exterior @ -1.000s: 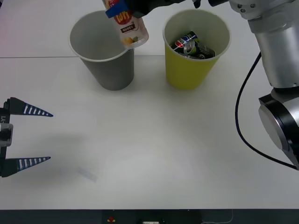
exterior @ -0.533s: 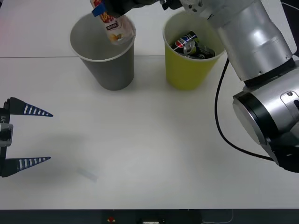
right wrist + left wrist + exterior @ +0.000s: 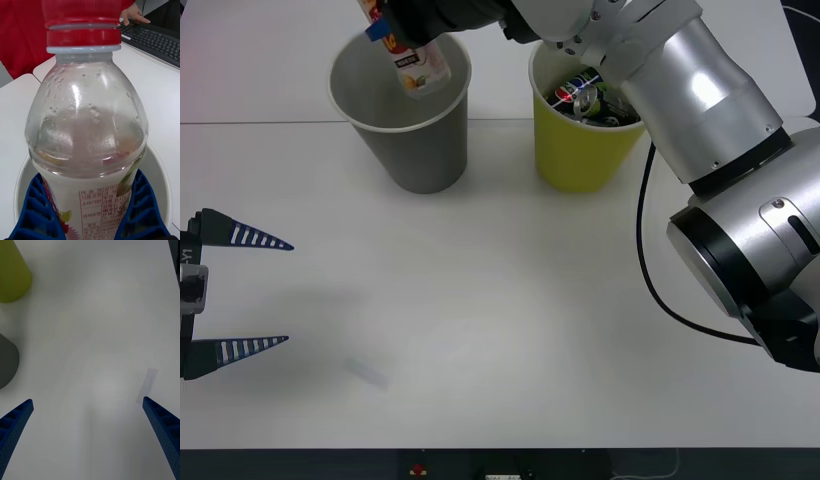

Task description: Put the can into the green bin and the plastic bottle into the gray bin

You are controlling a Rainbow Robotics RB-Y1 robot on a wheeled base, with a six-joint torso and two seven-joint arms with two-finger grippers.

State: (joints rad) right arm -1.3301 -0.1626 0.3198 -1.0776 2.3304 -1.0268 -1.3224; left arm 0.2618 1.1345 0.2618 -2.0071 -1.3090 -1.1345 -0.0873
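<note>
- The right gripper (image 3: 90,221) starts to open around the plastic bottle (image 3: 418,68), over the gray bin (image 3: 402,130).
- The left gripper (image 3: 262,293), at nine o'clock, is wide open, holding nothing.

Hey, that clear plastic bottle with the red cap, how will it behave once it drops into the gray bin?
The clear plastic bottle looks empty, so probably light. Its round body would likely tip and lean against the wall of the gray tapered bin.

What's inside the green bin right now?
Crushed cans lie in the green bin; the right arm covers part of its opening, so a count is unsure. The right gripper holds the plastic bottle over the gray bin.
</note>
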